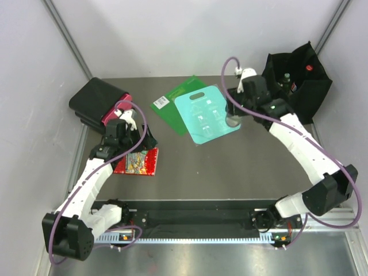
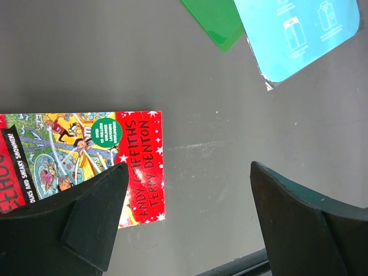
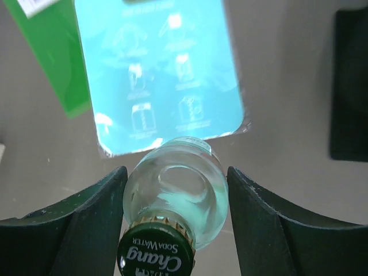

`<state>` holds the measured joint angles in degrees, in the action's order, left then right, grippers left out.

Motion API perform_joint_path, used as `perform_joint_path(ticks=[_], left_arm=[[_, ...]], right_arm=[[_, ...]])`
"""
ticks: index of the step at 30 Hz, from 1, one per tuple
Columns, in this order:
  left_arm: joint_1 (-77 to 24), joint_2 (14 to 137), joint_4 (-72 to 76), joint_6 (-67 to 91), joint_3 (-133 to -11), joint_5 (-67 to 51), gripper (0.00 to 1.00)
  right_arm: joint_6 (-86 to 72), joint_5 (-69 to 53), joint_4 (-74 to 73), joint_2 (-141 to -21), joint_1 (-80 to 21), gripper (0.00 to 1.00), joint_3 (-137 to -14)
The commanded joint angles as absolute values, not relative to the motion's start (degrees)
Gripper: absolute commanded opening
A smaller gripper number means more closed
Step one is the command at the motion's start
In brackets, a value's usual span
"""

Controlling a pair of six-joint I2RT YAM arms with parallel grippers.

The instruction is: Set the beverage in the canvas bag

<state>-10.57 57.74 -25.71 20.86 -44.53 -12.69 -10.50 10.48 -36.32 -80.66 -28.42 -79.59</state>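
1. The right gripper had the glass soda-water bottle pinched between its two fingers. One pad pressed each side of the clear shoulder, and the jaws were spread roughly halfway around it.
2. The bottle's green cap pointed straight at the wrist camera, with "Chang Soda Water" readable across it.
3. From above, the bottle was right at the edge of the teal sheet, on the side facing the canvas bag. Its base hung well clear of the table.
4. The bag stood well apart from the teal sheet, out in the table's far corner. Its soft black sides were up and its mouth gaped open, with a red-topped item showing inside. The bottle was not in it.
5. A green sheet lay partly under the teal sheet, poking out on the side away from the bag.
6. The left gripper was spread wide with nothing between its fingers, only bare table. It hung over the edge of a red picture book, which lay well apart from the teal sheet on the side away from the bag.
7. A black hard case with a red edge lay just beyond the book, farther from the teal sheet than the green one.
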Motion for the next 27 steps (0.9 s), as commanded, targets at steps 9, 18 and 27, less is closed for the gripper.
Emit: perform_joint_path(ticks=[9, 18, 27], left_arm=[[-10.7, 54.9, -23.3, 20.7, -44.0, -13.9, 0.91], [-10.8, 54.9, -22.9, 20.8, -43.9, -14.8, 0.91], [-11.1, 54.6, -22.6, 20.8, -43.6, -15.4, 0.91]], right_arm=[[-6.2, 7.7, -37.8, -86.4, -12.3, 0.00, -109.8], [-6.1, 6.6, -36.3, -94.5, -1.2, 0.00, -125.2], [-6.8, 5.9, -31.0, -99.5, 6.8, 0.00, -130.1]])
